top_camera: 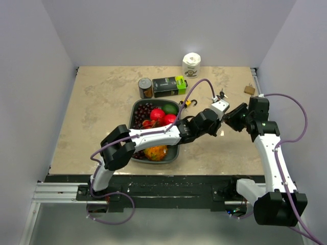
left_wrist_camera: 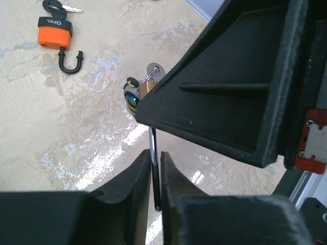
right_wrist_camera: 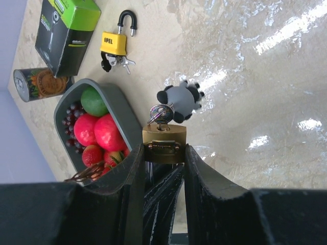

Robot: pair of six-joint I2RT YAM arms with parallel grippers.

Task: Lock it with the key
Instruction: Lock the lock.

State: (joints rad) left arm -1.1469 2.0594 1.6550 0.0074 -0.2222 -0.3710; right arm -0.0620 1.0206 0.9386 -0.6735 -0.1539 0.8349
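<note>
Counting across the table from the left, one dark grey tray [right_wrist_camera: 125, 115] holds mixed fruit. At its 12 o'clock, seen from above, stand one can [top_camera: 145, 88] and one black-and-green box [top_camera: 169, 86], side by side. One paper roll [top_camera: 191, 64] sits at the box's 1 o'clock.

There are three padlocks, counting a brass one on the table near the right wall. One yellow-orange padlock [right_wrist_camera: 114, 43] lies flat on the table at the tray's 1 o'clock with its shackle open and a small bunch of keys at its base. One brass padlock [right_wrist_camera: 164, 137] is held off the table at the tray's 3 o'clock, between the two grippers. It has one key [right_wrist_camera: 159, 113] in its keyhole and a grey fob [right_wrist_camera: 181, 98] on the ring.

Two arms are at work. The left arm [top_camera: 153, 135] stretches low across the tray toward 2 o'clock from its base. The left gripper [left_wrist_camera: 155, 153] has its fingers almost together, with the brass padlock's thin shackle [left_wrist_camera: 154, 173] in the slit between them. Whether they actually pinch it I cannot tell.

The right arm [top_camera: 273, 153] rises toward 12 o'clock, then bends at the wrist toward 9 o'clock to face the left one. The right gripper [right_wrist_camera: 164, 148] is clamped on the body of the brass padlock, one finger on each side.
</note>
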